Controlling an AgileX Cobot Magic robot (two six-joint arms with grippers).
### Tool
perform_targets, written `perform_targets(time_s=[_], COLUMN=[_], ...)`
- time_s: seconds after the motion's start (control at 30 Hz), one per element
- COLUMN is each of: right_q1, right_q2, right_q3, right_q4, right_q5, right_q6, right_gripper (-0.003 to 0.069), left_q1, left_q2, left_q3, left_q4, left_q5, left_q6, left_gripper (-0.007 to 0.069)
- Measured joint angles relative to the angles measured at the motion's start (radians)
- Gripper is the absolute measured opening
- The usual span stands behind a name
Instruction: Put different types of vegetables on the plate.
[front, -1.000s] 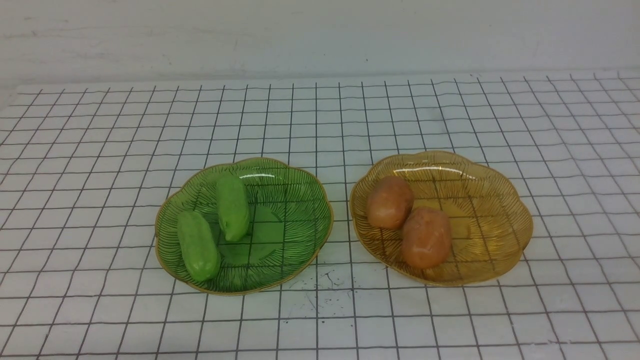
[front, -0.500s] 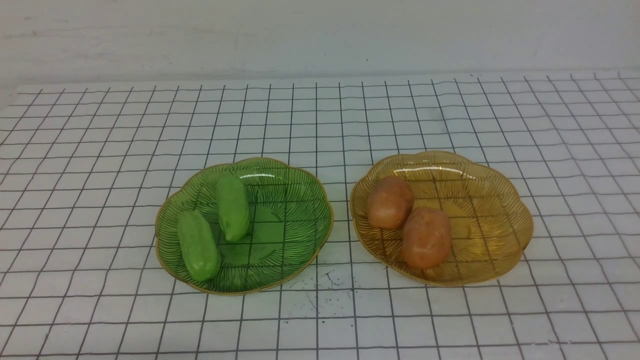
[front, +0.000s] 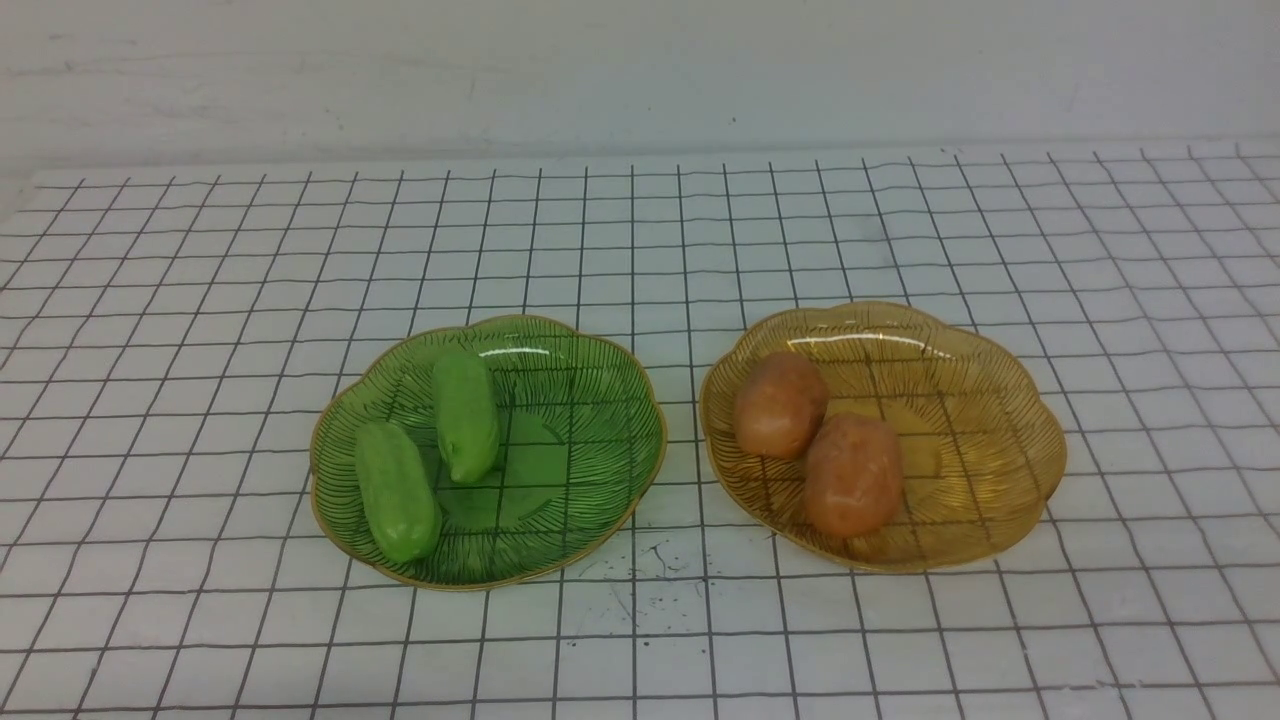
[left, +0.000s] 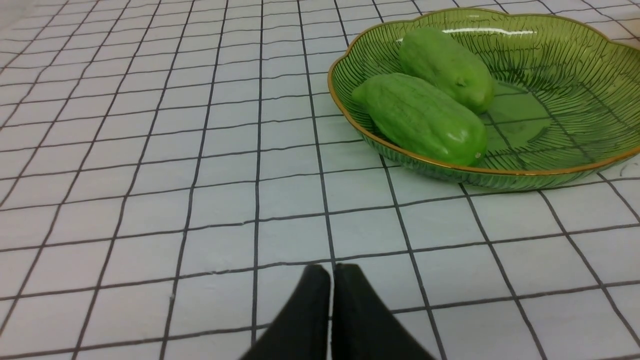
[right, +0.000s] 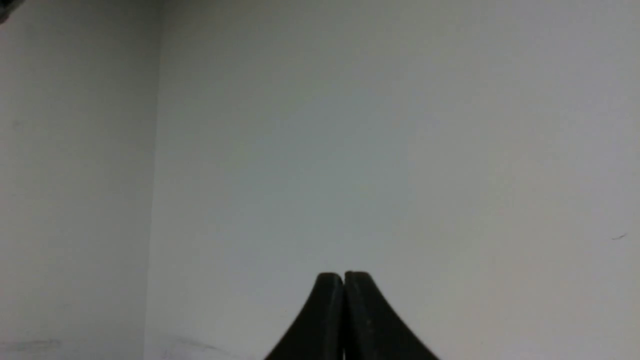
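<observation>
Nearest me, the left claw is narrow, its dark fingertips brought together over the white counter, which is ruled all over with a dark, slightly wavy grid. The right claw is narrow too, the tips together, with pale wall behind it.

On the counter's left side sits a green plate, clear and glassy, ribbed with fine lines, its scalloped edge trimmed in gold. Inside it lie two stubby, oblong light-green cucumbers: the nearer one by the left rim, faintly bumpy and shiny at one end, and the farther one just beyond, tapering to a blunt tip.

To the right, a gap between them, is an amber plate of the same wavy, ribbed make. Its nearer potato is rounded, orange-brown and softly glossy; the farther potato lies up against it, near the left rim.

Past both plates, the scuffed white wall closes off the back.
</observation>
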Motion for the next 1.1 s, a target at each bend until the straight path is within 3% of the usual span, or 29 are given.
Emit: perform_targets(time_s=[0.3,0.47,0.57,0.6,0.63,0.73,0.93,1.1], right_q1=[-0.019,-0.191,-0.403,-0.415,-0.501,-0.620,-0.738,-0.759], right_q2=[-0.002,-0.002,-0.002,-0.002,-0.002,-0.002,-0.001,-0.001], right_q3=[0.022,0.140,0.289,0.298,0.353,0.440,0.444,0.443], right_q4=[-0.081,-0.138,-0.143,-0.143,-0.135,-0.104,-0.094,-0.094], right_q5=[0.155,0.232,0.245,0.246,0.252,0.285,0.314,0.318], right_q6=[-0.014,-0.014,-0.005,-0.005,0.016,0.070,0.108,0.094], right_gripper=[-0.0014,-0.0014,-0.0014,-0.0014,-0.0014,-0.0014,-0.0014,-0.0014], left_q1=[0.000,0.000,0.000,0.000,0.000,0.000,0.000,0.000], left_q2=[0.000,0.000,0.000,0.000,0.000,0.000,0.000,0.000], left_q3=[0.000,0.000,0.000,0.000,0.000,0.000,0.000,0.000], left_q4=[0.000,0.000,0.000,0.000,0.000,0.000,0.000,0.000], left_q5=[0.000,0.000,0.000,0.000,0.000,0.000,0.000,0.000], left_q6=[0.000,0.000,-0.001,-0.001,-0.001,-0.001,-0.001,-0.001], left_gripper=[-0.0008,-0.0008,-0.0008,-0.0008,-0.0008,-0.0008,-0.0008,-0.0008])
